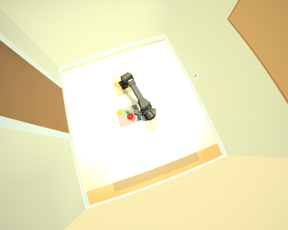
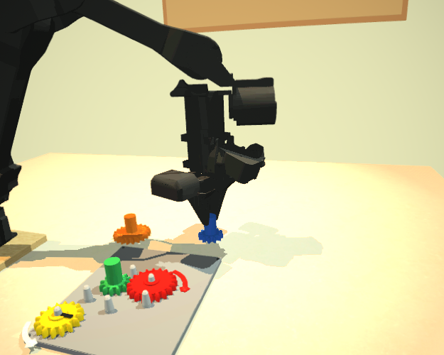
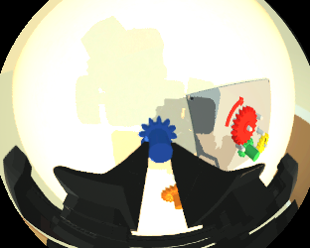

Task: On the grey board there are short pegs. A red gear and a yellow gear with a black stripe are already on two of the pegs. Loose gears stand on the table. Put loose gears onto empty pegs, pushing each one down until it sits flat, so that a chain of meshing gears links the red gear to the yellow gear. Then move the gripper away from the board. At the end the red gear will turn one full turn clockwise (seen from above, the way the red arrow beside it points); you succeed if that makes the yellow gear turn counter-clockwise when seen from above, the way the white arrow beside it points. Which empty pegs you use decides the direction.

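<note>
My gripper (image 2: pixel 212 221) (image 3: pixel 159 147) is shut on the upright stem of the blue gear (image 2: pixel 210 233) (image 3: pixel 158 130), just above the table beyond the board's far edge. The grey board (image 2: pixel 149 332) (image 3: pixel 258 96) (image 1: pixel 122 123) bears the red gear (image 2: pixel 158 286) (image 3: pixel 243 126) (image 1: pixel 129 116) and the yellow gear (image 2: pixel 71 309) (image 1: pixel 119 112). The green gear (image 2: pixel 113 272) (image 3: pixel 252 152) (image 1: pixel 127 112) sits beside the red gear, apparently touching its teeth. Several bare pegs stand around them, one a near peg (image 2: pixel 109 304). The orange gear (image 2: pixel 131 232) (image 3: pixel 168 194) stands on the table, stem up.
The arm's base stands on a wooden plate (image 2: pixel 30 239) (image 1: pixel 119 92) left of the orange gear. The red arrow (image 2: pixel 182 280) (image 3: pixel 233 110) lies beside the red gear, and the white arrow (image 2: pixel 26 334) beside the yellow gear. The arm hides the blue gear in the top view.
</note>
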